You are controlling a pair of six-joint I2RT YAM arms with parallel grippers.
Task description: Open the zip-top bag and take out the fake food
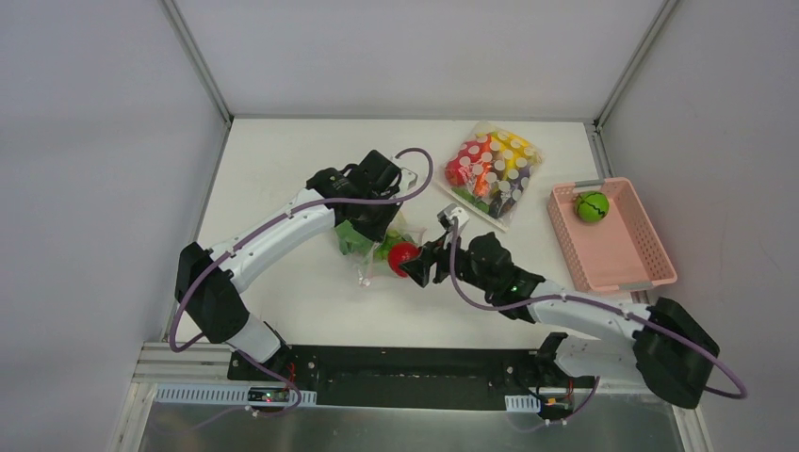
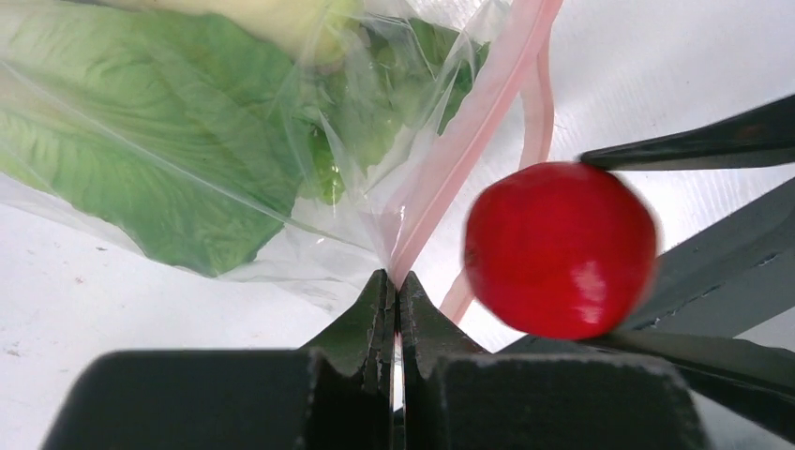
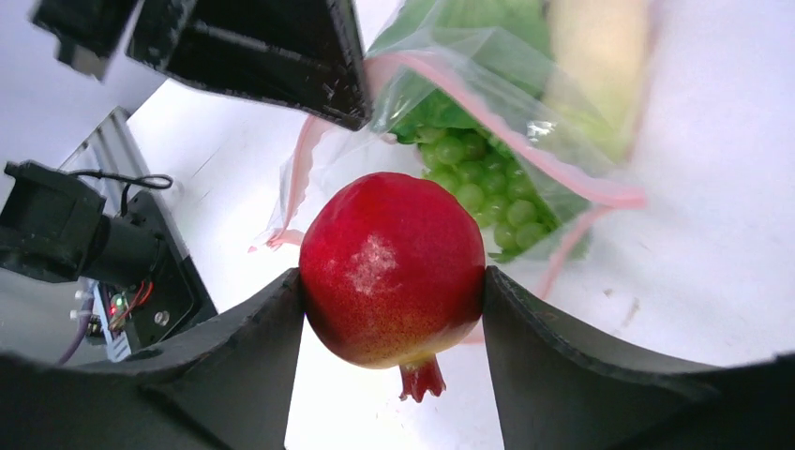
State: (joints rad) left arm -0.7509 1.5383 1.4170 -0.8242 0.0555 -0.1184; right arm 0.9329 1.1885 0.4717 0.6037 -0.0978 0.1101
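The left fingers [image 2: 361,323] are clenched on the pink zip strip [image 2: 469,122] of the zip-top bag [image 2: 234,178], which lies mid-bench [image 1: 283,169]. Lettuce [image 2: 141,122] and grapes [image 3: 478,178] sit inside it. Just outside its open mouth, the right fingers [image 3: 248,356] grasp a red fruit [image 3: 394,267]. Well right of the bag, a pink basket [image 1: 650,268] holds 1 green fruit [image 1: 592,206]. Removal looks under way. The next move calls for carrying the red fruit to the basket and releasing it there.

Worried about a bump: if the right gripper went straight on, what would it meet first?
Likely the zip-top bag at its open mouth, green grapes just inside; the red fruit it holds would touch first. Depth is unclear.
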